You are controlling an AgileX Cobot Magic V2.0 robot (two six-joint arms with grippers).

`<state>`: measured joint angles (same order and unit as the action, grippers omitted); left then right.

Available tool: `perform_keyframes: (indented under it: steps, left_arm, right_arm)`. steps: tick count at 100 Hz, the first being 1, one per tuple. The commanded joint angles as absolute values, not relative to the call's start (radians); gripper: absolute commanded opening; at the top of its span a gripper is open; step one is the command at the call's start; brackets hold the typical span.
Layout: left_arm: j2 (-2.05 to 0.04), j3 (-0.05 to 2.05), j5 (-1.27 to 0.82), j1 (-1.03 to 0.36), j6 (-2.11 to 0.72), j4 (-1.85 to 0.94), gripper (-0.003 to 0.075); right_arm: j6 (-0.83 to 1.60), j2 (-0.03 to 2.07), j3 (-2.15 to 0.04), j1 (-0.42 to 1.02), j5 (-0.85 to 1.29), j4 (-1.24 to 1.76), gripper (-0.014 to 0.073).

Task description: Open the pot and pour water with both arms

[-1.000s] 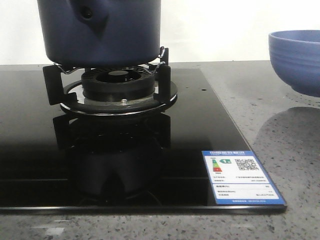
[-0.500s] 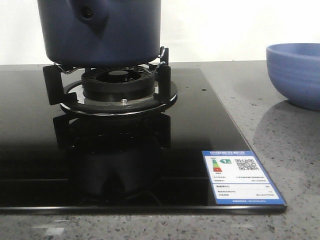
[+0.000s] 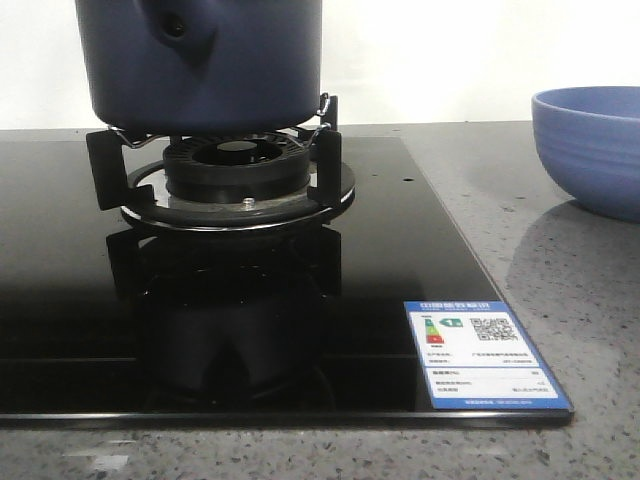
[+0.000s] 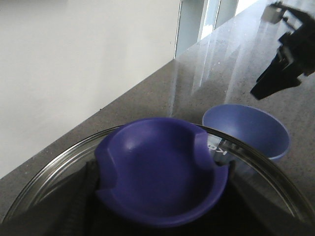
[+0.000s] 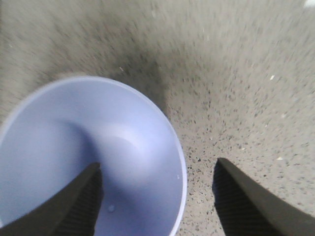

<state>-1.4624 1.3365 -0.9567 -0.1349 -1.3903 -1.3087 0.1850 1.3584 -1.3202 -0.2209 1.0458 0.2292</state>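
The dark navy pot [image 3: 200, 70] stands on the burner stand, its stubby holed handle [image 3: 175, 25] facing me; its top is cut off by the picture edge. In the left wrist view my left gripper [image 4: 157, 206] is shut on the blue knob [image 4: 162, 172] of the glass lid [image 4: 59, 167]; I cannot tell whether the lid rests on the pot. The light-blue bowl [image 3: 590, 150] sits on the counter at the right and also shows beyond the lid [image 4: 246, 130]. My right gripper [image 5: 157, 182] is open above the bowl, clear of its rim [image 5: 182, 187].
The black glass hob [image 3: 60, 300] carries the burner and pan stand [image 3: 240, 180] and a blue-and-white energy label [image 3: 480, 355] at its front right corner. Grey speckled counter [image 3: 560, 290] lies to the right. A white wall stands behind.
The light-blue bowl has come down from a raised position onto the counter and has stayed still since. The pot has not moved.
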Motion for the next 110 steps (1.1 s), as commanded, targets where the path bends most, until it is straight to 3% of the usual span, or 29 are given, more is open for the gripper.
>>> perform_keyframes:
  steps: [1,110]
  left_arm:
    - [-1.448,1.373,-0.958,-0.144,-1.419,-1.378,0.0389]
    - [-1.528,1.373,-0.986,-0.144,-1.528,-1.362,0.0389]
  right_arm:
    - [0.195,1.278,-1.357,-0.227,1.022,0.246,0.0439]
    - [0.195,1.224,-1.357,-0.227,1.015,0.246,0.0439]
